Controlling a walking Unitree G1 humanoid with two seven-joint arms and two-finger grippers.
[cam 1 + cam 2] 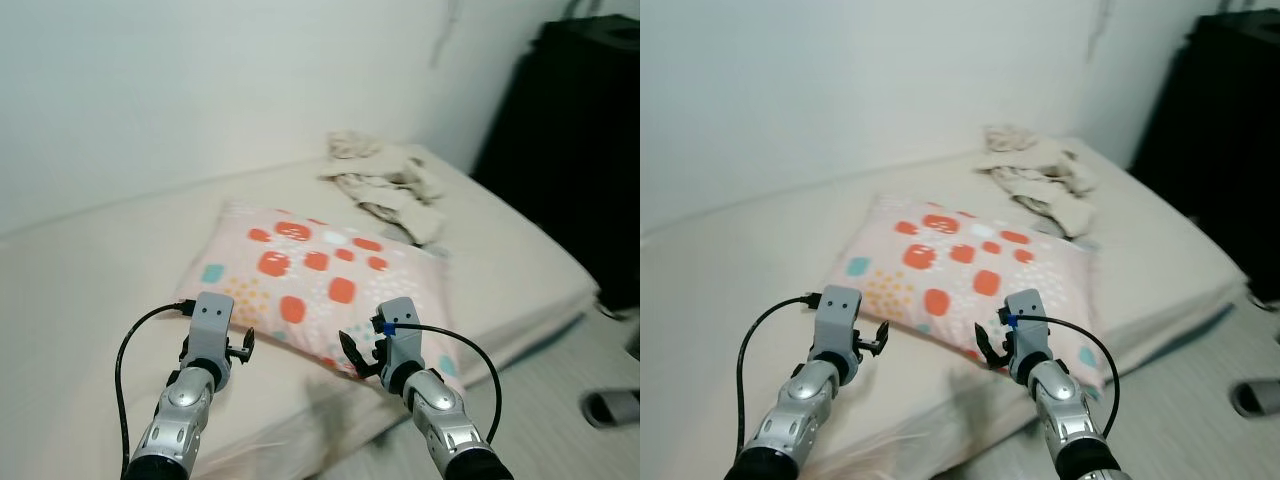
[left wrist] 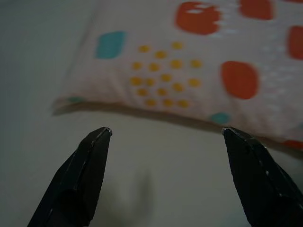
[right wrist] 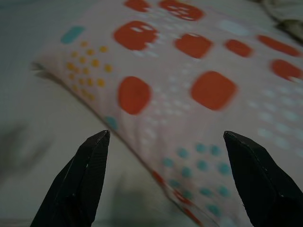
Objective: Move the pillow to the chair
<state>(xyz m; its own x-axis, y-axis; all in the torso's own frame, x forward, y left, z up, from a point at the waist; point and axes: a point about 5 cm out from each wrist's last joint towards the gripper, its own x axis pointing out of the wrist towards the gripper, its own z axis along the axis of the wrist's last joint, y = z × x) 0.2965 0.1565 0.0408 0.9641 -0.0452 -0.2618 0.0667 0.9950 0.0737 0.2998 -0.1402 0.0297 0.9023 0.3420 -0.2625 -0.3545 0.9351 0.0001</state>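
A pink pillow (image 1: 318, 275) with orange patches and yellow and teal dots lies flat on the beige bed (image 1: 80, 300). Both silver arms reach over the bed's near edge toward the pillow's front side. My left gripper (image 2: 166, 130) is open, a short way off the pillow's near left corner (image 2: 71, 97), with bare sheet between its fingers. My right gripper (image 3: 165, 134) is also open, hovering well above the pillow's near edge (image 3: 156, 161). Neither gripper touches the pillow.
Crumpled beige cloth (image 1: 385, 185) lies at the bed's far side, behind the pillow. Tall black furniture (image 1: 570, 150) stands to the right of the bed. A dark slipper (image 1: 612, 405) lies on the light floor at the lower right. A white wall backs the bed.
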